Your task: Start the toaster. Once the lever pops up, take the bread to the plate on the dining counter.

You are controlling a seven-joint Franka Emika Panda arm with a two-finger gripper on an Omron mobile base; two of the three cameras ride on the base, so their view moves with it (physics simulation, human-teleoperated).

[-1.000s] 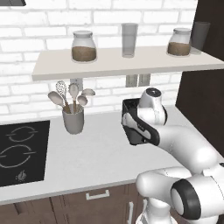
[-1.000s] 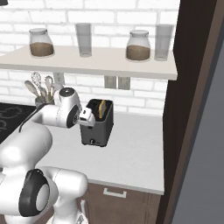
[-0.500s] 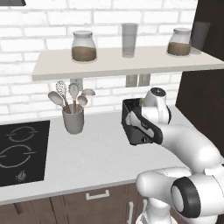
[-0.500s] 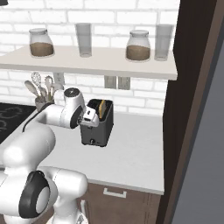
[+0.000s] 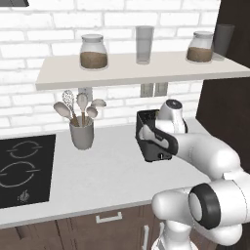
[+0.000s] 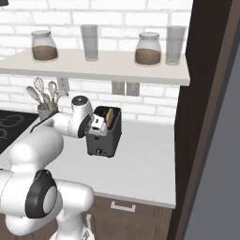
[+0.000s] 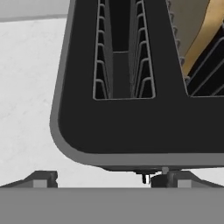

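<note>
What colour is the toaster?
Dark grey, nearly black toaster; clearest in the right base view.

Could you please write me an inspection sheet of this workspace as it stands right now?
Surface: white worktop, with a black cooktop at its left end.
Job's things: dark toaster near the back wall; bread standing in one slot, the other slot empty.
Clutter: utensil holder with spoons and a whisk; shelf with two jars and two glasses.
Gripper: gripper open, over the toaster's front end, holding nothing.
Cables: nothing seen.
Surroundings: white brick wall, wall outlet under the shelf, dark tall cabinet on the right.
</note>
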